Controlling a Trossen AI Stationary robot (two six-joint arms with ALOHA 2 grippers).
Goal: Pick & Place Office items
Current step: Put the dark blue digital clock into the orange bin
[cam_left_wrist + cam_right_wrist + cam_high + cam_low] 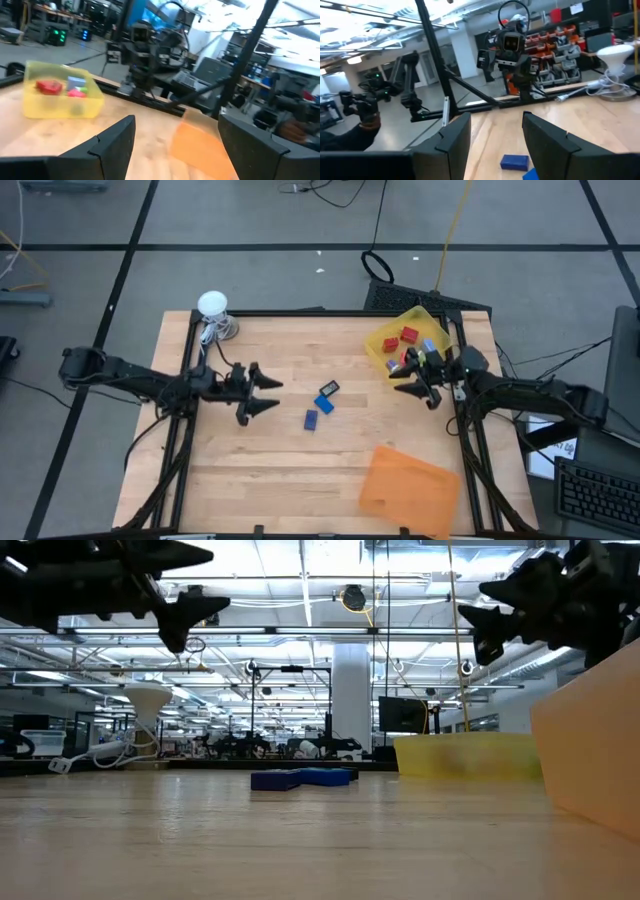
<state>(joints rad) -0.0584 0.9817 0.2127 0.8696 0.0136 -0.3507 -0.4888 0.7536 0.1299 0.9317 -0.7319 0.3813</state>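
Note:
Three small pieces lie flat on the wooden table near its middle: a dark one [328,389], a light blue one [325,404] and a dark blue one [311,420]. They also show in the low view [300,778]. Red, pink and blue pieces [409,337] lie in the yellow tray [384,340] at the far right. My left gripper [268,395] is open and empty, above the table left of the loose pieces. My right gripper [400,382] is open and empty, above the table beside the yellow tray's near edge. Its wrist view shows a blue piece [514,161] ahead.
An orange tray [405,485] lies at the table's near right and stands close in the low view [590,740]. A white round object with a cord [213,306] stands at the far left corner. Bare wood lies between the loose pieces and both trays.

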